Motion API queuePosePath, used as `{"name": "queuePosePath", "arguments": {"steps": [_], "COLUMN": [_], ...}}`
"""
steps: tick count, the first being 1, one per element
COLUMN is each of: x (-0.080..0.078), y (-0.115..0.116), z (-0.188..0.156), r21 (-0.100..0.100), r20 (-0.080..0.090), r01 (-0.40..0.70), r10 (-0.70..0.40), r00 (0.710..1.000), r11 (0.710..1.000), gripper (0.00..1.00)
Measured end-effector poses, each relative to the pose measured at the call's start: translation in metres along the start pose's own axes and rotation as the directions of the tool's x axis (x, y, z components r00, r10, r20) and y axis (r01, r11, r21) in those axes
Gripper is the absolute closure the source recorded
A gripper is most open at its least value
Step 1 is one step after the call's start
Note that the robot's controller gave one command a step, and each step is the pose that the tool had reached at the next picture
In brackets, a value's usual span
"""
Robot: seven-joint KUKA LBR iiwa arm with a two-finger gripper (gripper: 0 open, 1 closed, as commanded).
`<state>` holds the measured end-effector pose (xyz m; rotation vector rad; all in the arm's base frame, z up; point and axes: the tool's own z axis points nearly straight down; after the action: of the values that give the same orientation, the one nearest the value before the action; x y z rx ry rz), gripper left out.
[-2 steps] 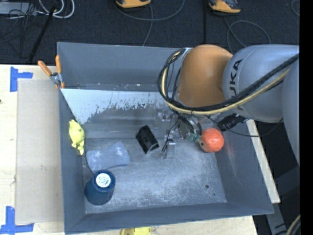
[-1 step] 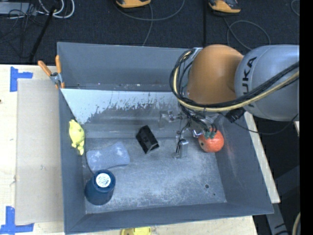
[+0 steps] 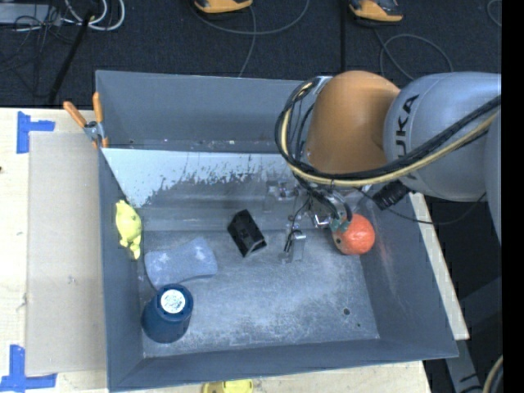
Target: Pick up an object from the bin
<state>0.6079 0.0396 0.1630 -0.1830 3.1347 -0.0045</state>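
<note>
1 black block (image 3: 246,232) | 1 red ball (image 3: 357,237) | 1 yellow toy (image 3: 127,226) | 1 blue jar (image 3: 168,313) | 1 clear bag (image 3: 180,262) | jaws beside ball, open-or-closed unclear

Robotics lab: KUKA arm (image 3: 446,129) over a metal bin (image 3: 205,117), cables (image 3: 105,8) across the floor (image 3: 164,43).

Grey arm (image 3: 454,129) — orange cover (image 3: 352,121), cables (image 3: 288,137), metal hand (image 3: 304,234).

I log as off-task, placing each by the dark blue jar (image 3: 168,313) with a white cap: pale blue flat packet (image 3: 180,262), just up-view of the jar; yellow toy figure (image 3: 128,228), farther up-view, slightly left.
</note>
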Motion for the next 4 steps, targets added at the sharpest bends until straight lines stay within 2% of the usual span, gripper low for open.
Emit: {"name": "queuePosePath", "arguments": {"steps": [1,2,3,4], "x": [-0.003,-0.003,0.012,0.016], "y": [0.029,0.052,0.069,0.076], "z": [-0.054,-0.070,-0.031,-0.022], "r21": [-0.004,-0.003,-0.003,-0.003], "r20": [-0.004,0.014,-0.002,-0.003], "r01": [0.078,-0.010,-0.030,0.133], "r10": [-0.078,0.010,0.030,-0.133], "r00": [0.997,1.000,1.000,0.991], "r11": [0.997,1.000,1.000,0.991], "gripper": [0.00,0.00,0.00,0.00]}}
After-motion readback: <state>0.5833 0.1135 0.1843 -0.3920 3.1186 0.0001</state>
